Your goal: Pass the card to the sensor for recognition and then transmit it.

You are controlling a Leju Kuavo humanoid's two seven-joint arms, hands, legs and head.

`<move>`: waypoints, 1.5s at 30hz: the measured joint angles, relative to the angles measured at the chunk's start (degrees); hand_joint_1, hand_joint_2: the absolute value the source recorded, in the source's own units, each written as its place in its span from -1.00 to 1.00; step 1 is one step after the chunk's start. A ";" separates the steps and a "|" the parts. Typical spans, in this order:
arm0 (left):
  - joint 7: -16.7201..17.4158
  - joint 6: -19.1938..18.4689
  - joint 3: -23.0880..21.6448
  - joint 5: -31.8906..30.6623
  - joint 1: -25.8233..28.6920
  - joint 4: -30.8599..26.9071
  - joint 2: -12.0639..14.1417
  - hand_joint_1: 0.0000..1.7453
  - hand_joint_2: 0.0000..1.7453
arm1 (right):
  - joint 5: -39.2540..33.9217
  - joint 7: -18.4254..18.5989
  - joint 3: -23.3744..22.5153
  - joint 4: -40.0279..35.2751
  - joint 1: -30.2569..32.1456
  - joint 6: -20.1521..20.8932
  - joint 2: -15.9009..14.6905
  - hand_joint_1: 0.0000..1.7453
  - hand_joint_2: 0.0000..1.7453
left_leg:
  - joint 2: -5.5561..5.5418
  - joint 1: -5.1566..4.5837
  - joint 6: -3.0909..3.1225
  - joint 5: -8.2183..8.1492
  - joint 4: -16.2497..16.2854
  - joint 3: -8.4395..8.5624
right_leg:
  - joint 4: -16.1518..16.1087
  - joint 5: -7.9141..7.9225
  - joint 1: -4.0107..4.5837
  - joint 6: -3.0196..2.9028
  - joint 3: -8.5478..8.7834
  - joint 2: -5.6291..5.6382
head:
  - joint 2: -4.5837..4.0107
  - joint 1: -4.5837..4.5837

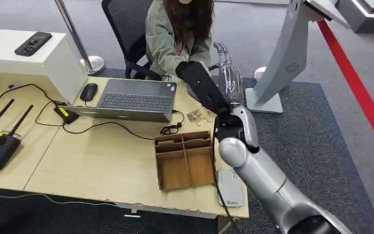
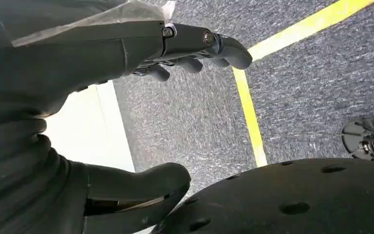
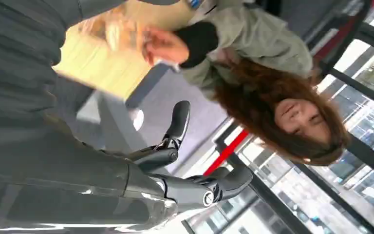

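- Fingers (image 3: 177, 119) of the right hand (image 1: 202, 85) are spread wide with nothing in them, reaching towards a seated person (image 1: 175, 34).
- Left hand (image 2: 195, 44) fingers are loosely apart too, holding nothing, over grey carpet with a yellow line (image 2: 248, 112).
- The card looks like the pale flat thing (image 3: 169, 62) in the person's hand (image 3: 160, 45), but it's too blurry to be sure.
- Light wood bench (image 1: 102, 156) on grey carpet (image 1: 321, 136) with a red stripe (image 1: 360, 92); a laptop (image 1: 134, 100) sits on it.
- The white sensor pad (image 1: 230, 189) at the bench edge has a logo too small to read.
- A wooden divider tray (image 1: 185, 146) sits just beside the pad; contents of its narrow slots are unclear.
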 joint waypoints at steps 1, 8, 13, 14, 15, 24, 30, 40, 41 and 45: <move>0.26 0.00 0.00 0.20 0.00 0.00 0.00 -1.00 1.00 | 2.08 0.91 0.17 -1.45 0.34 3.40 -1.10 -1.00 1.00 | 0.00 0.00 0.00 0.00 0.00 0.01 | -0.01 0.00 0.00 0.00 0.01 0.00 | 0.00 0.00; 1.05 0.02 0.04 1.07 0.07 0.00 -0.11 -1.00 1.00 | 7.38 2.40 2.16 -11.33 5.43 19.52 -8.80 -1.00 1.00 | -0.01 -0.02 0.01 -0.03 0.00 -0.04 | -0.02 0.00 -0.01 0.00 0.00 0.01 | 0.00 0.00; 0.94 0.20 0.07 1.05 0.05 0.00 -0.11 -1.00 1.00 | 10.24 1.55 4.24 -16.43 7.50 25.19 -12.79 -1.00 1.00 | -0.01 -0.01 0.02 -0.03 0.00 -0.04 | -0.02 0.00 -0.01 0.00 -0.01 0.02 | 0.00 0.00; 0.90 0.22 0.07 1.05 0.05 0.00 -0.11 -1.00 1.00 | 10.77 1.46 4.61 -17.09 7.67 25.76 -13.31 -1.00 1.00 | -0.01 -0.01 0.02 -0.03 0.00 -0.04 | -0.02 0.00 -0.01 0.00 0.00 0.02 | 0.00 0.00; 0.76 0.24 0.07 1.03 0.04 0.00 -0.13 -1.00 1.00 | 11.29 1.44 5.07 -17.74 7.80 26.19 -13.75 -1.00 1.00 | -0.01 0.00 0.02 -0.03 0.00 -0.03 | -0.02 0.00 0.00 0.00 0.00 0.02 | 0.00 0.00; 0.42 0.24 0.04 0.76 0.04 0.00 -0.17 -1.00 1.00 | 13.61 0.04 8.98 -19.38 8.14 27.42 -14.82 -1.00 1.00 | 0.00 0.01 0.01 -0.02 0.00 -0.06 | -0.02 0.00 0.01 0.00 0.02 0.02 | 0.00 -0.02; 1.51 0.24 0.04 0.79 -0.09 0.00 -0.17 -1.00 1.00 | 15.73 -0.66 11.54 -18.59 7.71 28.19 -14.16 -0.98 1.00 | -0.01 0.01 0.01 -0.02 0.00 -0.09 | -0.02 0.00 0.01 0.00 0.02 0.01 | 0.00 -0.02; 1.31 0.18 0.04 0.72 -0.13 -0.02 -0.20 -1.00 1.00 | 25.21 -0.81 15.82 -14.42 5.49 29.13 -12.30 -0.86 1.00 | -0.01 0.01 0.01 -0.02 0.00 -0.08 | -0.02 0.00 0.01 0.00 0.01 0.01 | 0.00 0.00; 1.25 0.17 0.04 0.72 -0.12 -0.02 -0.22 -1.00 1.00 | 25.87 -0.79 16.02 -14.03 5.35 29.15 -12.26 -0.86 1.00 | -0.01 0.01 0.01 -0.02 0.00 -0.08 | -0.02 0.00 0.01 0.00 0.02 0.01 | 0.00 0.00; 1.11 0.17 0.04 0.87 -0.10 -0.02 -0.24 -1.00 1.00 | 26.72 -0.35 16.76 -12.32 4.98 29.12 -12.13 -0.88 1.00 | -0.01 0.01 0.01 -0.02 0.00 -0.09 | -0.02 0.00 0.01 0.00 0.01 0.01 | 0.00 0.00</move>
